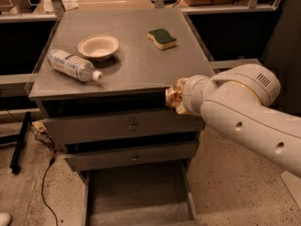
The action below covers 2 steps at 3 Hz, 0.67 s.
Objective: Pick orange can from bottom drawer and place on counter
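Note:
The orange can [172, 98] shows at the end of my white arm, in the air just in front of the counter's front edge, right of centre. My gripper [178, 99] is mostly hidden behind the arm's wrist and is shut on the can. The bottom drawer [136, 187] is pulled open below, a plain grey tray with nothing showing inside. The counter [131, 65] is the speckled grey top of the cabinet, and the can sits at about the height of its edge.
On the counter lie a clear plastic bottle [73, 66] on its side at the left, a white bowl [98, 46] behind it, and a green and yellow sponge [162, 38] at the back right. Two knobbed drawers [131, 125] are closed. A cable [47, 173] runs over the floor at the left.

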Available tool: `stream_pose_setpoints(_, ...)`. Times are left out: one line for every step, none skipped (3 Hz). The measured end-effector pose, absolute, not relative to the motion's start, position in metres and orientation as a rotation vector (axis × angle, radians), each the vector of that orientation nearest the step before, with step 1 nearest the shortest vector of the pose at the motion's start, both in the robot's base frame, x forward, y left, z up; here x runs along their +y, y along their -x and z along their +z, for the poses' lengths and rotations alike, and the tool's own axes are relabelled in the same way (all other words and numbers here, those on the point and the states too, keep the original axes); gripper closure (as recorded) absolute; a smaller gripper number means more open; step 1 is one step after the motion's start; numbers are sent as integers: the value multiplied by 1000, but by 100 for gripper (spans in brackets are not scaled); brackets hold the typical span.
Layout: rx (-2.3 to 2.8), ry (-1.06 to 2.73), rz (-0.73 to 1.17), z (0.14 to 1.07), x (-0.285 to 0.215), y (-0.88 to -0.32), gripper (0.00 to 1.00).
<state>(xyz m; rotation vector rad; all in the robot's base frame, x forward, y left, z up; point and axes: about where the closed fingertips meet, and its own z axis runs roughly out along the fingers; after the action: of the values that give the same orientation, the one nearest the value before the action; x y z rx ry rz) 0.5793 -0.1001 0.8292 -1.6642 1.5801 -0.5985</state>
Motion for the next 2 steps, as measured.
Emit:
stream_pose_setpoints(1580,1664,-599,830,-100,-579,100)
stream_pose_setpoints(1581,1641,-630,843,-109,-581,100)
